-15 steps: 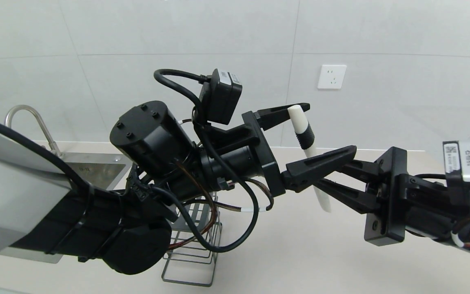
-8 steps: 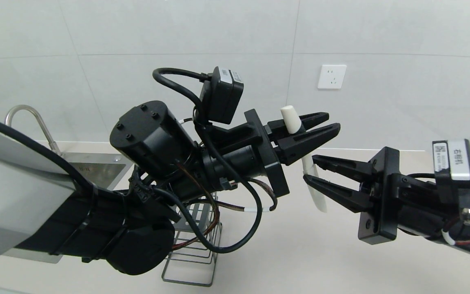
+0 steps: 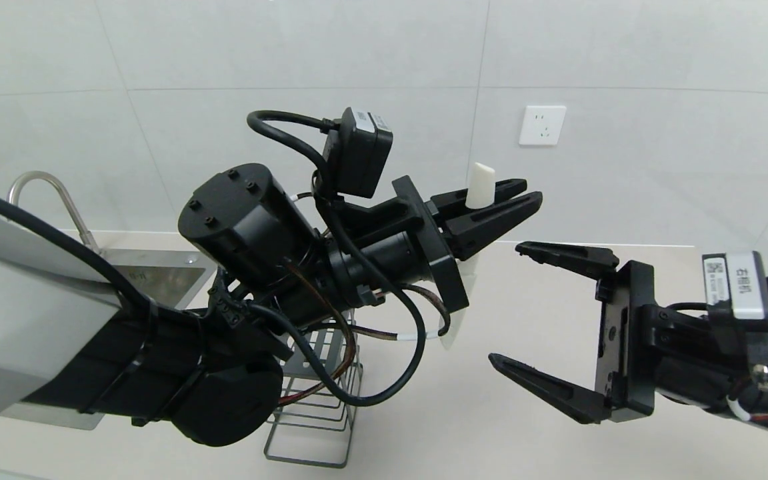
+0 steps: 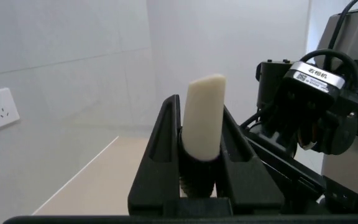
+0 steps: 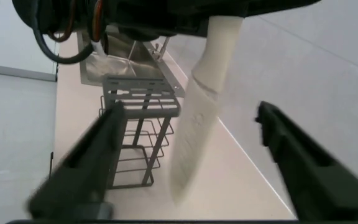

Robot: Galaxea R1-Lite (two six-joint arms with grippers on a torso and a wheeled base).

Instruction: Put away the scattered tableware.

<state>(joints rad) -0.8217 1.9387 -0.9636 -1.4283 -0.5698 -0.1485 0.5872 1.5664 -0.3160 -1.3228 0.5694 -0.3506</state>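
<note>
A white knife (image 3: 481, 184) with a black grip band hangs blade-down in mid-air above the counter. My left gripper (image 3: 532, 190) is shut on its handle, and the white handle end (image 4: 204, 118) sticks out between the fingers. The pale blade (image 5: 197, 124) points down toward the counter. My right gripper (image 3: 507, 303) stands wide open to the right of the knife, apart from it. In the right wrist view its two fingers (image 5: 86, 168) flank the blade from a distance.
A wire rack (image 3: 317, 413) stands on the beige counter (image 3: 544, 427) below my left arm. Behind it on the left are a steel sink (image 3: 151, 277) and a faucet (image 3: 44, 183). The tiled wall carries an outlet (image 3: 542, 125).
My left gripper shut on the knife handle. My right gripper let go of the blade and opened wide. The knife shifted slightly left.
</note>
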